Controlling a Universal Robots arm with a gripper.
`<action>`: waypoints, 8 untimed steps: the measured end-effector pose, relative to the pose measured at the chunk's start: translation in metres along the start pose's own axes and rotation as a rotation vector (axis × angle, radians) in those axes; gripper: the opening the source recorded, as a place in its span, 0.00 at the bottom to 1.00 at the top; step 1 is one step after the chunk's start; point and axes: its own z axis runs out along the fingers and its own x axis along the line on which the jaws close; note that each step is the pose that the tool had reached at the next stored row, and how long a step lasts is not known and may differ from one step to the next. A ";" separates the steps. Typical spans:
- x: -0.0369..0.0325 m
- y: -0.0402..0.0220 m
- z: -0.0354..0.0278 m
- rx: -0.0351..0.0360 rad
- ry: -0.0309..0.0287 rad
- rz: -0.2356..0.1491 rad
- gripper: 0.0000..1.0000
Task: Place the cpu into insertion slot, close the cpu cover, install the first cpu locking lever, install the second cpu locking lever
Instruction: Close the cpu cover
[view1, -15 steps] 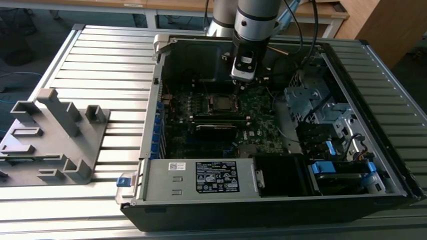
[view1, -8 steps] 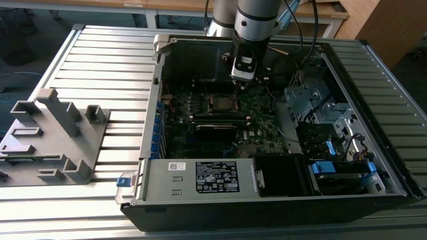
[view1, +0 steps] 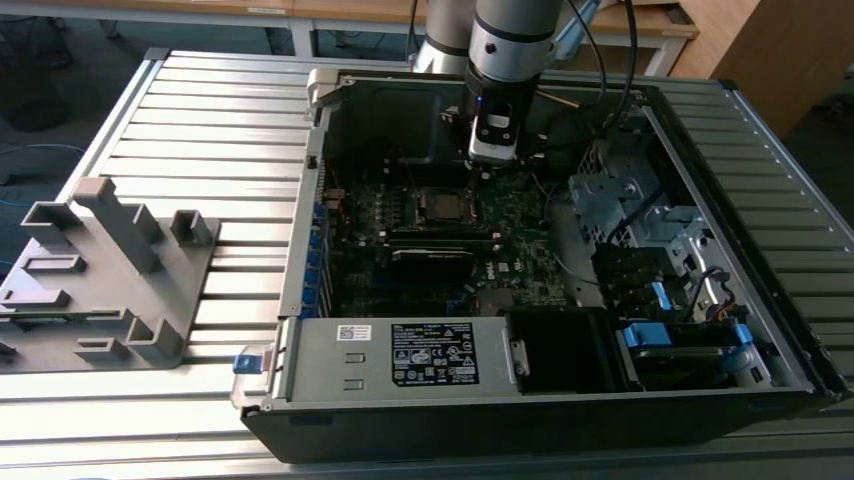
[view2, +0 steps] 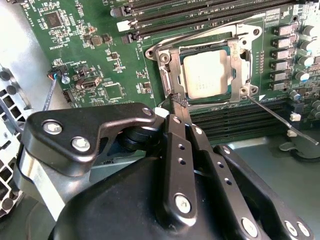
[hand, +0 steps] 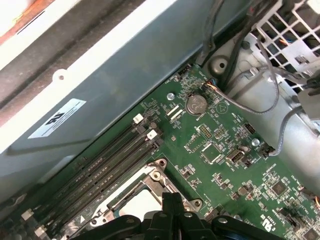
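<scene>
1. PC case (view1: 400, 110) open on slatted worktop (view1: 200, 110); arm down inside it, over the motherboard (view1: 521, 220).
2. Cpu (view2: 205, 75) seated in slot (view1: 441, 205), silver face up, square to the rim. Step one judged done.
3. Cover (view2: 169, 75) lying flat around cpu, with the chip's face showing through its window. Step two looks done.
4. One lever (view2: 280, 117), a thin rod, sticking out from a socket corner across the memory slots, under no catch. Judged not yet locked.
5. Second rod (view2: 210, 32) along the opposite side of the socket; latched or not, cannot tell.
6. End effector (view2: 180, 102) with fingers pressed together, nothing visible between them. Tips at a cover corner, away from the loose lever's root. Contact with cover likely, not certain.
7. Left to do, as far as visible: both lever steps.
</scene>
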 end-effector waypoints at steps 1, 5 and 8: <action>0.0000 0.0000 0.0000 0.0000 0.0001 0.000 0.11; 0.0000 0.0000 0.0000 -0.0001 0.0001 -0.001 0.11; 0.0000 0.0000 0.0000 0.0000 0.0001 -0.001 0.11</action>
